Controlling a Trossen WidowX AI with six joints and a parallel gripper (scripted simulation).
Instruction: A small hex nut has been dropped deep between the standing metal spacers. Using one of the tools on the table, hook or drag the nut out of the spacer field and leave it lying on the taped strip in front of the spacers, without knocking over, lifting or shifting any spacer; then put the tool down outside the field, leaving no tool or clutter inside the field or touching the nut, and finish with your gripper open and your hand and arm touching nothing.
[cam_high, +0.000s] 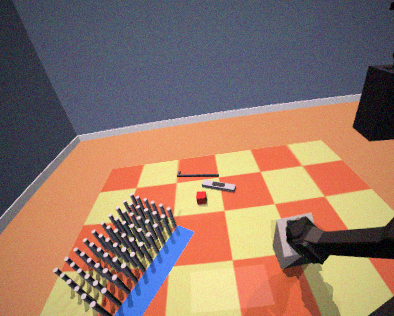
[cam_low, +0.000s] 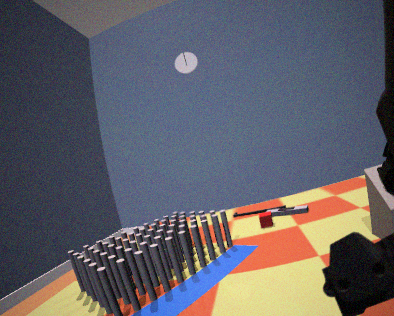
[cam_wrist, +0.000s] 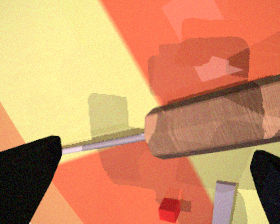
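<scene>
My gripper (cam_wrist: 158, 153) is open and empty in the wrist view. A tool with a wooden handle (cam_wrist: 210, 120) and thin metal shaft (cam_wrist: 105, 142) lies crosswise beyond the fingers; the height gap cannot be told. The grey spacers (cam_high: 114, 278) (cam_low: 106, 285) stand upright at the left. The blue taped strip (cam_high: 160, 270) (cam_low: 210, 280) runs along their front. A thin black rod (cam_high: 200, 175) (cam_low: 260, 212) with a small bent end lies farther back. The nut cannot be made out among the spacers. My fingers cannot be picked out in the top and exterior views.
A red cube (cam_high: 201, 198) (cam_low: 265, 220) (cam_wrist: 169, 210) lies near a pale grey bar (cam_high: 228, 187) (cam_low: 301, 209) (cam_wrist: 223, 205). A grey block (cam_high: 283, 250) (cam_low: 380, 215) stands at the right, with a dark arm part over it. Another dark part (cam_low: 355, 270) fills the exterior view's lower right.
</scene>
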